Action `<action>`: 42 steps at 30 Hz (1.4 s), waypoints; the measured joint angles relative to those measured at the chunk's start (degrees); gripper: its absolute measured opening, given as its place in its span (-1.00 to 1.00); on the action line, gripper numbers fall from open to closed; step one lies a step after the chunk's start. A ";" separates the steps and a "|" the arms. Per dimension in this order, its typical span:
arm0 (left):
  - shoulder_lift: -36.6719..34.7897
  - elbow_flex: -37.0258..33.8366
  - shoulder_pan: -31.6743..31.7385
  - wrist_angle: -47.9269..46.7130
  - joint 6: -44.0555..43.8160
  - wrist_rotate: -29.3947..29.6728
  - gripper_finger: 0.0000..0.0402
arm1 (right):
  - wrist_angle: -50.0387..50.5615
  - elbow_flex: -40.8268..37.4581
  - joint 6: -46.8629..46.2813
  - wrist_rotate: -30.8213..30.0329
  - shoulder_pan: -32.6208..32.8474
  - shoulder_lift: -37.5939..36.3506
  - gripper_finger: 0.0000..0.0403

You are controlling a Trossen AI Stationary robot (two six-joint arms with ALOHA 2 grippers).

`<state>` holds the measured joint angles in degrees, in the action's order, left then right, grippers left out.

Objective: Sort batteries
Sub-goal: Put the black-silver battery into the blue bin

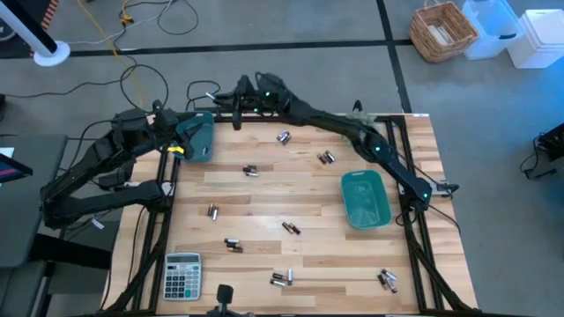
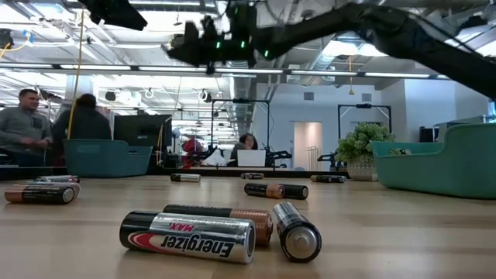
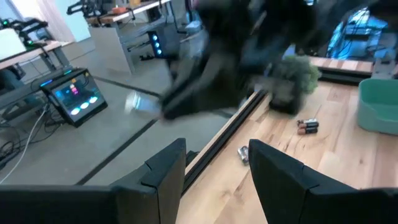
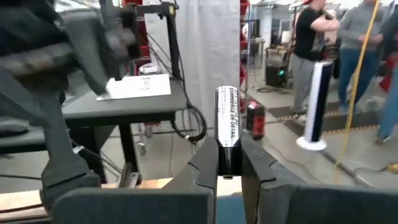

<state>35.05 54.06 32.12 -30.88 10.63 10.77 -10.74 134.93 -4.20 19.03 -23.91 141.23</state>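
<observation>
At the bench's back-left corner: left gripper (image 3: 214,155), fingers apart with nothing between them, beside the left bin (image 1: 198,136).
Just beyond the back edge, near that bin: right gripper (image 4: 229,152), reached across from the right side and clamped on one battery (image 4: 227,118) that sticks out lengthwise past its fingertips, about level.
Bench (image 1: 264,198), spread: loose batteries (image 1: 250,170) lying flat in small clusters from the back row to the front edge, most of them well apart from either bin.
Handling: rigid metal cylinders, probably dense for their size; smooth jackets likely to slip and to roll if nudged sideways.
Hold: across the barrel near mid-length, fingers square to the long axis; where two lie touching, take the outer one.
Count, calculator (image 1: 182,275): one, front left, not part of the sort.
Count, bins: two teal, the left bin at the back left and the right bin (image 1: 366,198) at mid right.
Count, battery clusters: eight on the wood, singles, pairs and threes, roughly sixteen pieces; exact number not readable.
Count, sizes: two apparent; the split cannot be told.
</observation>
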 joint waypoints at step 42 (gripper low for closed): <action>-0.99 -0.02 -0.02 1.50 -1.71 -0.51 -0.16 | -12.61 0.07 -3.15 -8.42 6.43 17.35 -0.79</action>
<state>34.06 54.04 32.10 -29.38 8.93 10.26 -23.35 135.00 -7.36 10.61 -17.48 158.58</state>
